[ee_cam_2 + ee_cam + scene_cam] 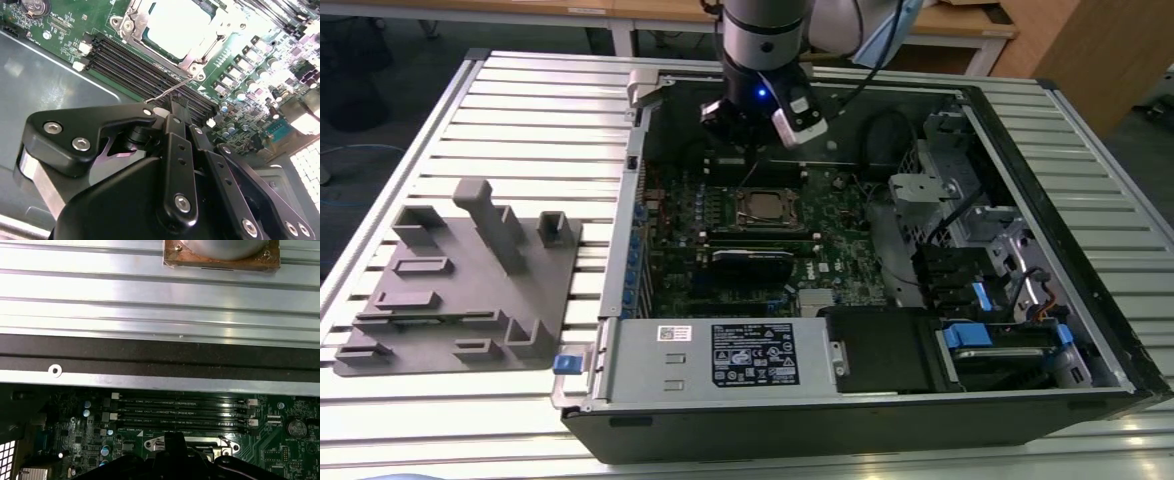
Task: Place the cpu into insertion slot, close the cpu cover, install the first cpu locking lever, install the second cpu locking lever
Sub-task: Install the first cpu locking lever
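Hanging just beside the socket (738,208), over the long black memory slots (145,67), the claw (175,102) has its fingers drawn together. Its tip meets a thin wire lever (175,87) that runs out from the socket's corner. I cannot tell whether the fingers pinch the wire or only press against it.

In the second wrist view the chip (175,22) lies seated in the socket, its metal top glaring bright. The cover (192,57) looks folded down around the chip, framing its edges. The step in hand is most likely the first locking lever.

The wire is springy and narrow, so it could easily skate off the fingertips. A good approach is to keep the contact square on the wire and to press slowly. The push should follow the lever's own arc about its hinge at the socket, not run straight down, so the wire can be steered to its catch on the socket's rim. The claw should ride clear of the memory slots and their white clips, which lie between it and the socket.

Around the socket stands the open computer case (1107,330). A grey parts tray (467,270) lies well apart from the socket, outside the case on the ribbed metal surface (520,110).
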Robot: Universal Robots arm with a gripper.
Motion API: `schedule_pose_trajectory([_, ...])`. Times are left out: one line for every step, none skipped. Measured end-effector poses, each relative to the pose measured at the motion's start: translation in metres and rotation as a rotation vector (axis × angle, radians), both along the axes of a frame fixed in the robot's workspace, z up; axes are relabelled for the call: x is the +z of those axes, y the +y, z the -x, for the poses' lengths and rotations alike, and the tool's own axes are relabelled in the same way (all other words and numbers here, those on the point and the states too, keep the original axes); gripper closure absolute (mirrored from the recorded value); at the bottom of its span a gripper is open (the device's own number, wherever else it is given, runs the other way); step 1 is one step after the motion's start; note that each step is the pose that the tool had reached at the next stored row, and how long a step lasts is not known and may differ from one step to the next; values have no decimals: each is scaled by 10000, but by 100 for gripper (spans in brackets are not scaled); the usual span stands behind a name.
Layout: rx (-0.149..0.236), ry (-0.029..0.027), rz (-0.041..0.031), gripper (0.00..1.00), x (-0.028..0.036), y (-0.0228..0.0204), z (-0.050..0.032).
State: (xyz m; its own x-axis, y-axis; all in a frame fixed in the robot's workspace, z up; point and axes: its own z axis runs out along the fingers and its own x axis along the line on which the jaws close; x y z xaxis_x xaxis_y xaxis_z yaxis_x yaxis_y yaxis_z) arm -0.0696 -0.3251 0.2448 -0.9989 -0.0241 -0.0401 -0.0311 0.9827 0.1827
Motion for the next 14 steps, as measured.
schedule_pose_trajectory([-1, 0, 6, 89, -6, 1, -4])
schedule_pose_trajectory([-5, 0, 17, 89, -13, 2, -11])
schedule_pose_trajectory([-7, 0, 30, 89, -21, 4, -21])
schedule_pose_trajectory([-9, 0, 42, 89, -27, 5, -32])
schedule_pose_trajectory([-11, 0, 59, 89, -34, 7, -41])
schedule_pose_trajectory([-13, 1, 81, 89, -39, 9, -49])
schedule_pose_trajectory([-15, 0, 104, 89, -43, 12, -56])
schedule_pose_trajectory([-18, 0, 130, 89, -47, 15, -61])
schedule_pose_trajectory([-20, 0, 155, 89, -51, 18, -67])
schedule_pose_trajectory([-22, 0, 180, 89, -54, 21, -72])
schedule_pose_trajectory([-22, 0, 206, 89, -58, 24, -77])
schedule_pose_trajectory([-23, 0, 234, 89, -61, 28, -84])
schedule_pose_trajectory([-24, 0, 258, 89, -65, 31, -89])
schedule_pose_trajectory([-25, 0, 280, 89, -68, 33, -96])
